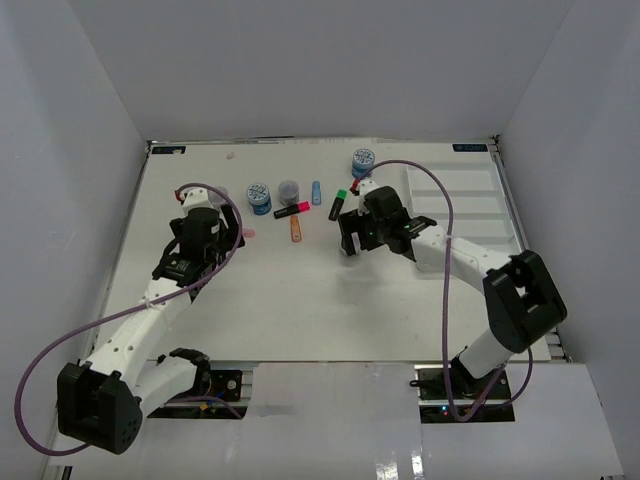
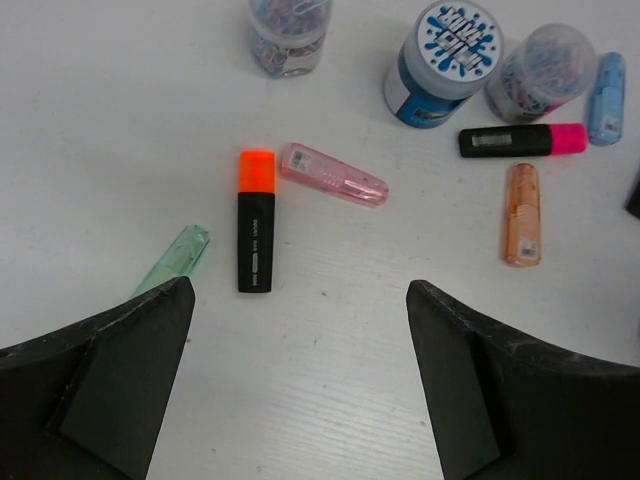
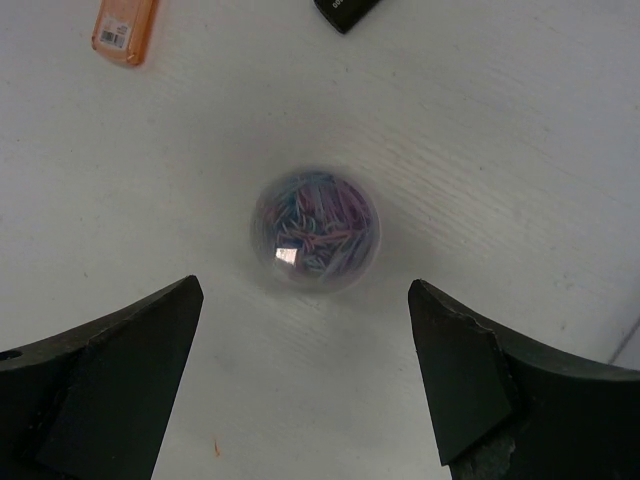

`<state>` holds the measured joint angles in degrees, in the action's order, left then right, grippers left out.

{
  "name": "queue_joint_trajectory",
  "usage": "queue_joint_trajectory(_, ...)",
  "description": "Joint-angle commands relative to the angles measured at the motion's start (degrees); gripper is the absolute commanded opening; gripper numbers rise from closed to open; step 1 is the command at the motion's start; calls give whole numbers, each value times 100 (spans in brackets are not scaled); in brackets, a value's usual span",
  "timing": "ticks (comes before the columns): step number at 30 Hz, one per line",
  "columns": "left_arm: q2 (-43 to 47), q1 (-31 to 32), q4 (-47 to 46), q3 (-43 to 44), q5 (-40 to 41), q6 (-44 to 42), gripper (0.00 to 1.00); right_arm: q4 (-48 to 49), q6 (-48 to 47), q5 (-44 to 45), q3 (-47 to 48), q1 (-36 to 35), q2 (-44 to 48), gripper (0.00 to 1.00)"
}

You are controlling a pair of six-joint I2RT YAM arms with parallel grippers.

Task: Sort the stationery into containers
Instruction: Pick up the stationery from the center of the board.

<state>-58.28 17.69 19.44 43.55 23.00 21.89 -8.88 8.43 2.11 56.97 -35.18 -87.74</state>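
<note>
When the table [image 1: 300,300] is seen from above, one white tray [image 1: 470,232] is counted at its far right. Two blue-patterned jars are counted, one [image 1: 363,160] near the tray's far left corner and one [image 1: 259,198] mid-table. Just beside the second stands one clear jar [image 1: 289,190]. Five highlighters can be made out on the table surface, none in the tray: pastel blue [image 1: 316,191], black with pink cap [image 1: 292,209], pastel orange [image 1: 296,228], black with green cap [image 1: 338,205], and a pastel pink one [image 1: 248,232] beside the left gripper [image 1: 207,238]. The right gripper [image 1: 355,235] is seen between the highlighters and the tray; its jaws cannot be judged here.

From the left wrist, six highlighters are counted, an orange-capped black one [image 2: 256,225] and a pastel green one [image 2: 175,258] among them, along with three jars. The left gripper [image 2: 300,290] is spread wide, with nothing held or touched.

From the right wrist, one jar of paper clips [image 3: 315,230] is seen upright on the table. It stands between the widely parted fingers of the right gripper [image 3: 305,288] and apart from both, so it is not gripped. One end of an orange highlighter [image 3: 125,30] is caught at the top left.
</note>
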Motion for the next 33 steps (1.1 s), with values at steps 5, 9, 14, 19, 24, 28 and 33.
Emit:
queue_joint_trajectory(5,247,-55,-362,-180,205,-211,98,440,28,466,763,-235,-989,90)
queue_joint_trajectory(9,221,-47,-353,-154,99,-203,98,510,98,554,833,-296,-1332,91)
queue_joint_trajectory(14,229,-47,-362,-154,-15,-203,98,634,98,598,824,-314,-1500,94)
queue_joint_trajectory(19,247,-55,-353,-154,-86,-211,98,520,37,869,860,-314,-1456,60)
queue_joint_trajectory(24,256,-47,-345,-145,-191,-220,98,265,-305,1134,1236,-148,-1131,45)
queue_joint_trajectory(28,238,-47,-344,-136,-270,-229,98,-139,-570,1239,1808,370,-1025,45)
queue_joint_trajectory(33,212,-47,-327,-145,-297,-238,98,-421,-667,932,2669,1721,-1350,45)
